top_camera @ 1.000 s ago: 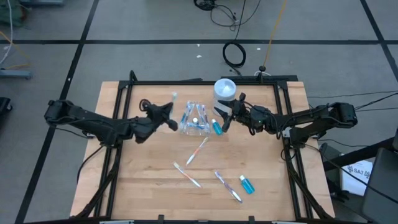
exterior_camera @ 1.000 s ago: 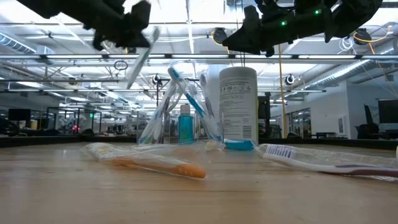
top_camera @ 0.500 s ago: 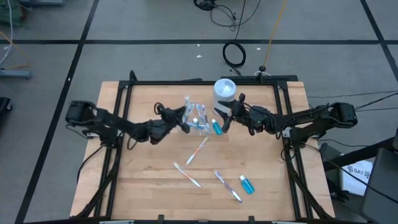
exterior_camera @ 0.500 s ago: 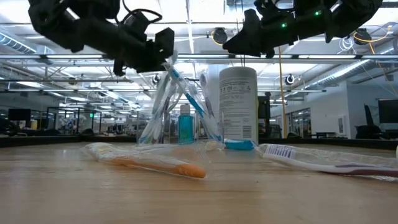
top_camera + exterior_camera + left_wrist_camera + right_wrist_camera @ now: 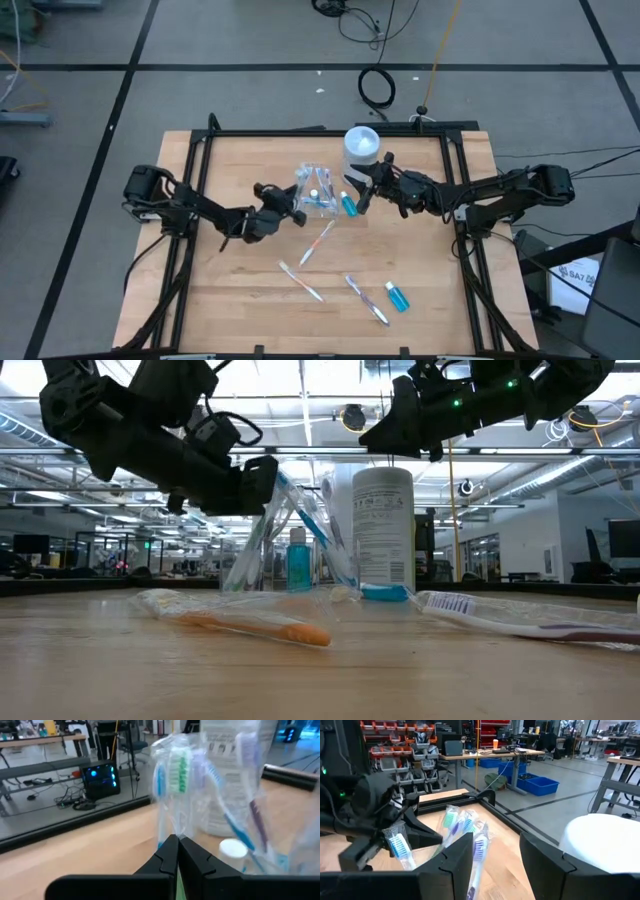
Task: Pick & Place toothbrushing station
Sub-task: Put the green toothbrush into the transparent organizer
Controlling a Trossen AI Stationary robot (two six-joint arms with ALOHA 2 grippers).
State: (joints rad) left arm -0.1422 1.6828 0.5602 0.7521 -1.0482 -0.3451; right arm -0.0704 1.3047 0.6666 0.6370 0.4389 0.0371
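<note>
Task is partway. The clear plastic cup (image 5: 315, 192) stands near the middle of the wooden surface (image 5: 230, 290) and already holds several wrapped toothbrushes (image 5: 262, 525) leaning outward, plus a small blue tube (image 5: 298, 563) upright inside it as the low view shows. Another blue tube (image 5: 349, 205) lies just beside the cup on its right-arm side. The white canister (image 5: 361, 142) stands just behind the cup, not part of the set.

Left gripper (image 5: 283, 211) is at the cup's rim on the left-arm side, jaws pinched shut; the left wrist view shows a wrapped toothbrush (image 5: 173, 780) rising right ahead of the closed tips with a sliver of green between them, so it looks to be still gripping that brush as it goes into the cup, though release is not clear. Right gripper (image 5: 362, 187) hovers on the opposite side of the cup, beside the canister, jaws parted fairly wide with nothing between them.

Left to do, judging by the surface: three wrapped toothbrushes in front of the cup, one orange-handled (image 5: 317, 241), one farther forward (image 5: 300, 280), one with a purple handle (image 5: 367, 300), and a blue tube (image 5: 397, 296) just beside that last brush.
</note>
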